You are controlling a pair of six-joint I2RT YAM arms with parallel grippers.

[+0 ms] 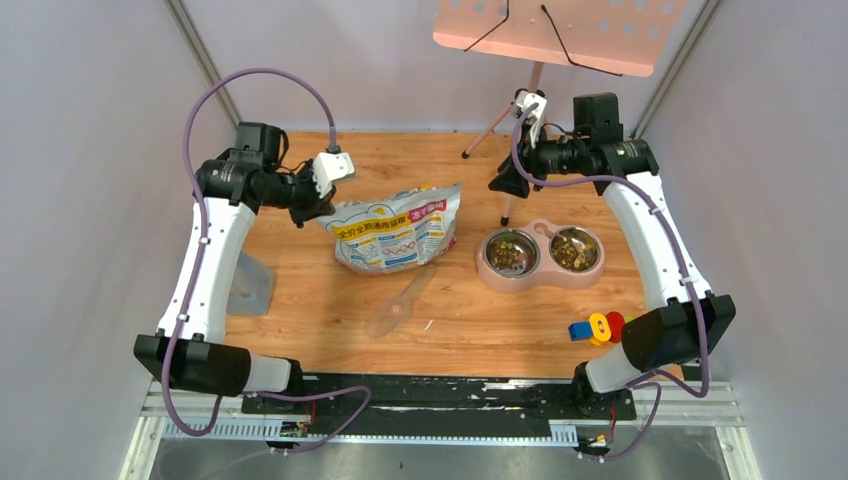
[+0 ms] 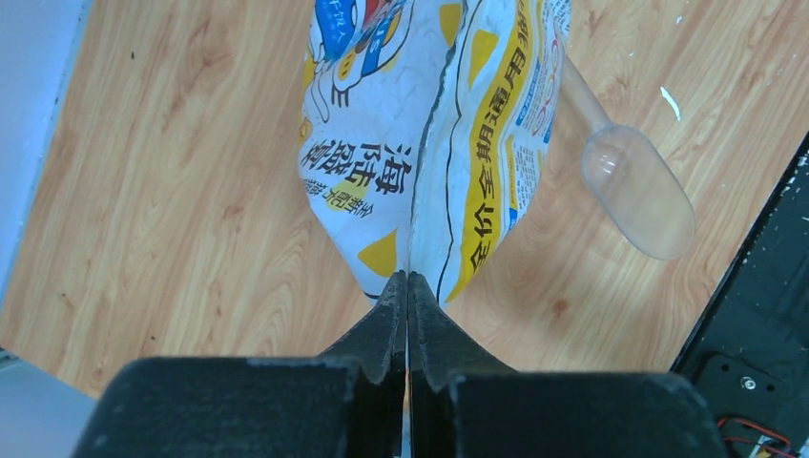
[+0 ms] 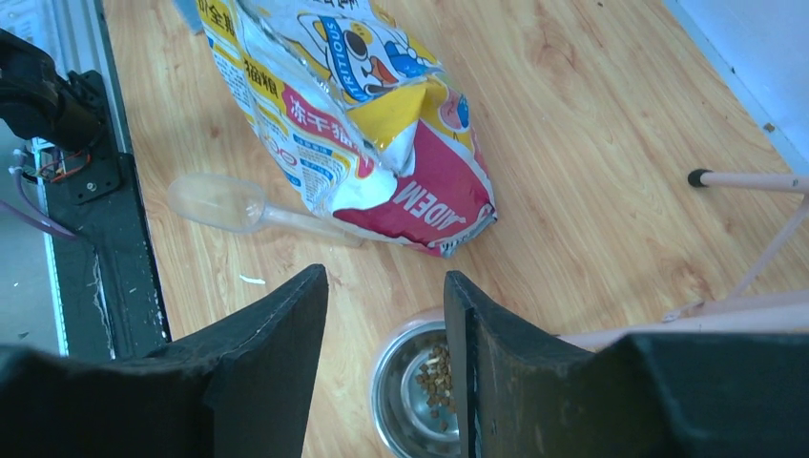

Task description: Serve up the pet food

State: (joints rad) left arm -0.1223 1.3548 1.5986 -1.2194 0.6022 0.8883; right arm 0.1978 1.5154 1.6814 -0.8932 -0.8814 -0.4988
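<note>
The pet food is brown kibble lying in both steel bowls of a pink double feeder. Some of it shows in the right wrist view. The printed bag lies on the wooden table. My left gripper is shut on the bag's left corner, its jaws pressed together. A clear plastic scoop lies empty in front of the bag. My right gripper is open and empty, hovering above the left bowl's far side.
A pink music stand's tripod stands at the back right, its legs near my right gripper. A small red, yellow and blue toy lies at the front right. A grey translucent container stands under my left arm.
</note>
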